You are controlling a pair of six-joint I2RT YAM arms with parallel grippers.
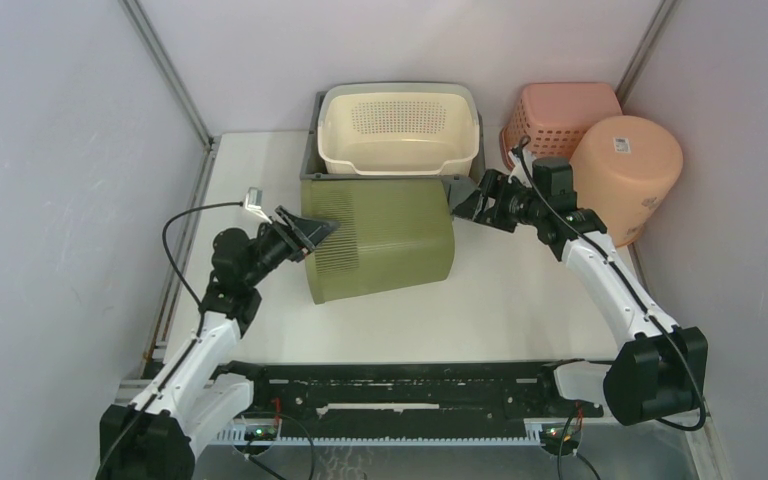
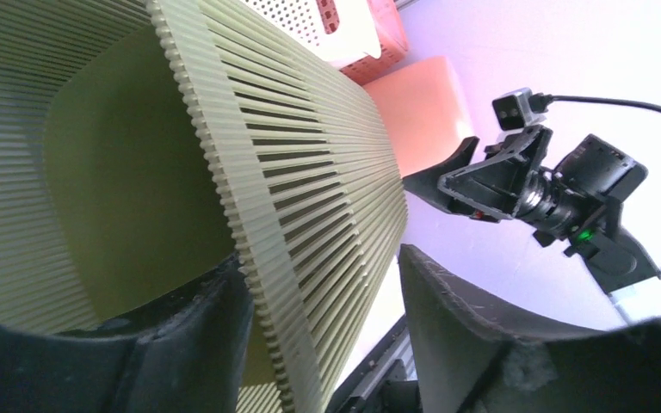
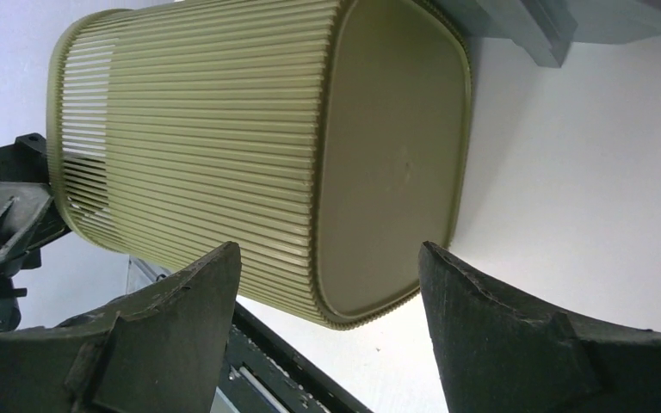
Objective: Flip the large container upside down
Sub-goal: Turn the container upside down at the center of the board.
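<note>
White table [image 1: 520, 300] carries the large container [image 1: 390, 240] on its side toward the far edge, mouth leftward; left gripper [image 1: 312, 232] straddles the rim, jaws apart, likely to clamp and tip it; right gripper [image 1: 463, 200], jaws also apart, sits at the base, probably as support.

You see the large container [image 1: 390, 240], olive and ribbed, lying on its side on the white table [image 1: 520, 310], with its mouth to the left and its base to the right. Your left gripper [image 1: 318, 230] sits at the rim of the mouth. Your right gripper [image 1: 460, 200] is just beside the base's far corner. Behind the container, a cream basket [image 1: 397, 130] rests in a grey bin [image 1: 312, 160]. To the right stand a pink basket [image 1: 560, 110] and a peach bucket [image 1: 625, 170].
</note>
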